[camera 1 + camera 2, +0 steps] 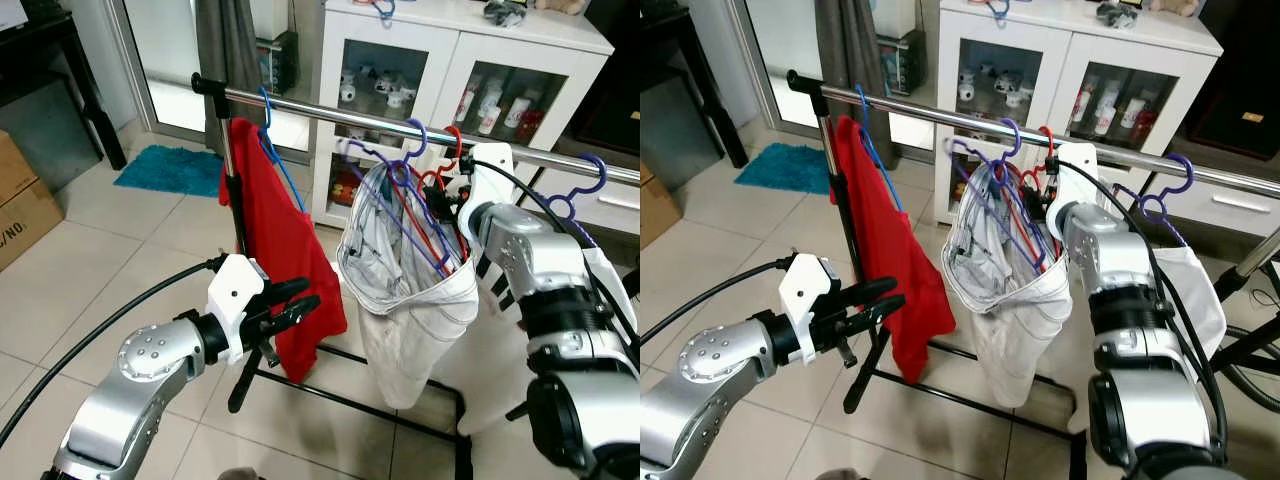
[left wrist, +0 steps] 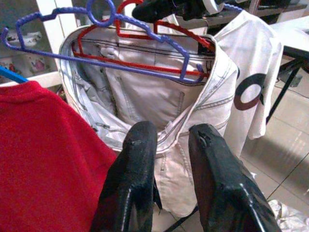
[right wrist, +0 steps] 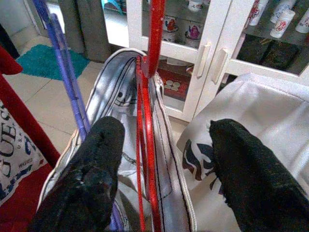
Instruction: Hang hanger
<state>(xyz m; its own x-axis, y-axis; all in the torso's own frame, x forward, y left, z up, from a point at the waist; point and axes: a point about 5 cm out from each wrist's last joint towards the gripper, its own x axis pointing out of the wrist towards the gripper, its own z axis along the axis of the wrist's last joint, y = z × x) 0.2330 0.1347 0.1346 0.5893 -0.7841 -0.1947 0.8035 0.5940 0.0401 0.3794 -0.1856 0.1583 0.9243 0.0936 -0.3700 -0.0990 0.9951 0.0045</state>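
My left hand (image 1: pixel 295 300) hovers low by the red shirt (image 1: pixel 285 270), fingers slightly parted and gripping nothing. Farther up, my right hand (image 3: pixel 166 159) is spread wide, its fingers either side of the red hanger (image 3: pixel 149 116), which hangs hooked on the rail (image 1: pixel 340 115) with the white jeans (image 1: pixel 415 300).

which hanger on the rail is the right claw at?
The red hanger: it runs between the open fingers of the right claw, inside the white trousers. The purple hanger hangs beside it; the blue one holds the red shirt.
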